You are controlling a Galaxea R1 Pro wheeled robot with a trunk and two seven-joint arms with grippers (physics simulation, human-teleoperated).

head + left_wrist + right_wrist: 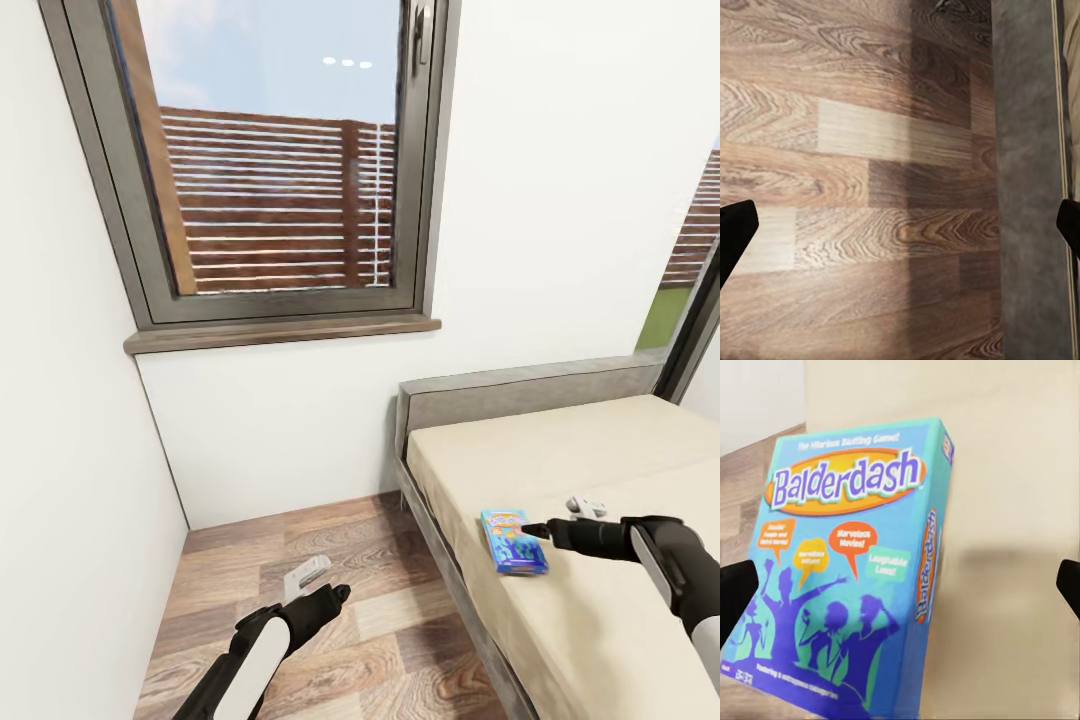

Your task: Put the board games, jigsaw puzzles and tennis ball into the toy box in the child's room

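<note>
A white-walled child's room with a tall window (285, 160) and wood floor (330, 610). The beige bed (600, 470) holds a light blue board game (513, 541) lying flat near its edge. The right gripper (545, 531), fingers spread wide, hovers just beside it, empty; pickup seems the step in hand, so next it must straddle the box. The left gripper (335, 596) hangs over the floor, fingers wide.

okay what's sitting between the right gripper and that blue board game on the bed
Nothing. In the head view the right gripper hangs just beside the light blue board game, with no bare beige sheet of the bed between. The right wrist view shows the box reaching in between the fingers.
</note>
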